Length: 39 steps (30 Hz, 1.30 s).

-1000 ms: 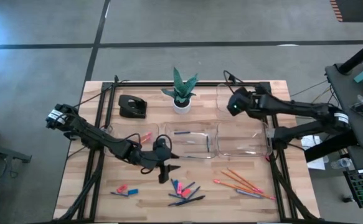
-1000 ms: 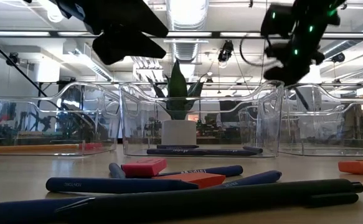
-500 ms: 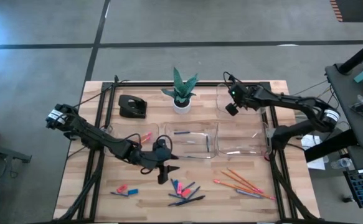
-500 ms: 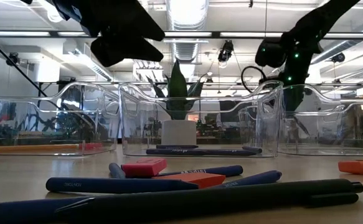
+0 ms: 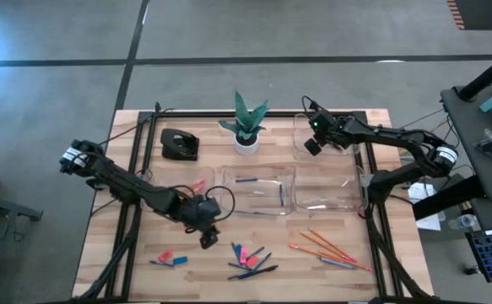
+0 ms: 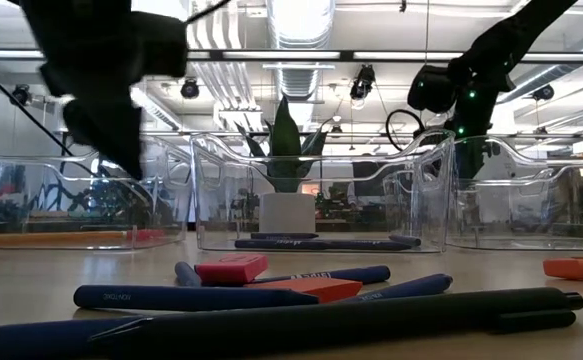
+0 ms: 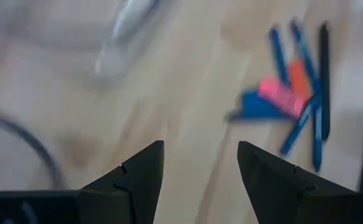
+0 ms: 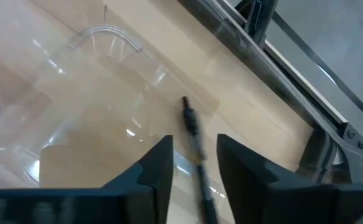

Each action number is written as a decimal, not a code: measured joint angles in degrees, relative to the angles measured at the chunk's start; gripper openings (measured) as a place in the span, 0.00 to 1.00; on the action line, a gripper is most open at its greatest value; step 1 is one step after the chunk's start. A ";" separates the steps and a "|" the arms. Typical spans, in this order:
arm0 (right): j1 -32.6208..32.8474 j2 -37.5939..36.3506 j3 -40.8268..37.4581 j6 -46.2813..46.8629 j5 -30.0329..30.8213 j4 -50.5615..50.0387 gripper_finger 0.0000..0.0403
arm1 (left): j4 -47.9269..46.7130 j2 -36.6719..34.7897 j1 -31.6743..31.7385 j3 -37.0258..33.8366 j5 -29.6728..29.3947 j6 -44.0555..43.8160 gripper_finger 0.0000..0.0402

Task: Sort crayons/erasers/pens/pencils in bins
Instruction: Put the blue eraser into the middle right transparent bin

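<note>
R gripper hangs over the far-right bin near the bench's back edge, jaws parted. In the right wrist view a dark pen shows between and beyond the fingers, apart from both, over that bin's clear floor; can't tell if it's lying there or in the air. L gripper sits low over bare bench in front of the middle bin, jaws part open, nothing in them. Just right of it: mixed pile of pens, crayons & pink erasers. More erasers lie front-left. Orange pencils fan out front-right. Middle bin holds a few pens. Potted plant & a black desk object at the back.
</note>
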 joint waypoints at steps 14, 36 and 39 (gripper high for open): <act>0.00 -0.02 2.16 -0.07 0.10 0.72 0.42 | -15.65 -0.02 -6.05 0.04 19.91 -22.61 0.48; 2.55 -0.07 15.55 11.42 -0.09 -9.99 0.40 | -17.21 0.52 -14.24 0.45 20.17 -41.84 0.48; 4.07 -0.07 16.41 14.66 -0.10 -11.62 0.40 | -17.21 1.59 -14.80 0.56 20.21 -41.78 0.48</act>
